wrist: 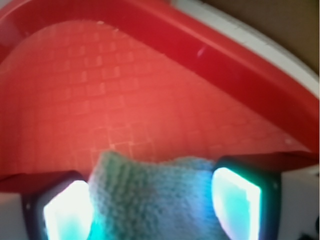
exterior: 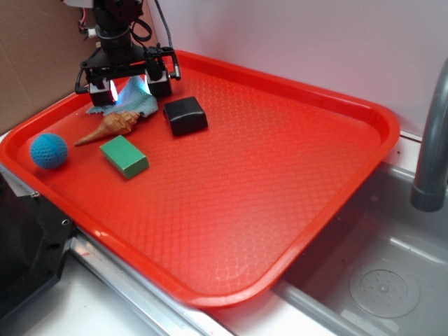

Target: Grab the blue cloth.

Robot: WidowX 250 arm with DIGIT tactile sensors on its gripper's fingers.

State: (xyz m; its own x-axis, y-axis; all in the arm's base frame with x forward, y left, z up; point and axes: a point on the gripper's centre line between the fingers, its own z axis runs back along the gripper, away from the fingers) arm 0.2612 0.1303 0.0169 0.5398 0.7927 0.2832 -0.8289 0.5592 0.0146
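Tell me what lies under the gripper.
The blue cloth lies on the red tray below the gripper, rising between its open jaws. Whatever is beneath the cloth is covered.

Red plastic tray (exterior: 294, 161) with a raised rim and a waffle-textured floor, set partly over a steel sink (exterior: 392, 273). On the tray, all in the far left corner: pale blue cloth (exterior: 133, 101) — rumpled, ragged at the edge; tan spiral seashell (exterior: 110, 127) just in front, touching the cloth; black block (exterior: 185, 115) beside the cloth; green block (exterior: 124, 156) near the shell; darker blue knitted ball (exterior: 48, 151) — apart, close to the left rim.
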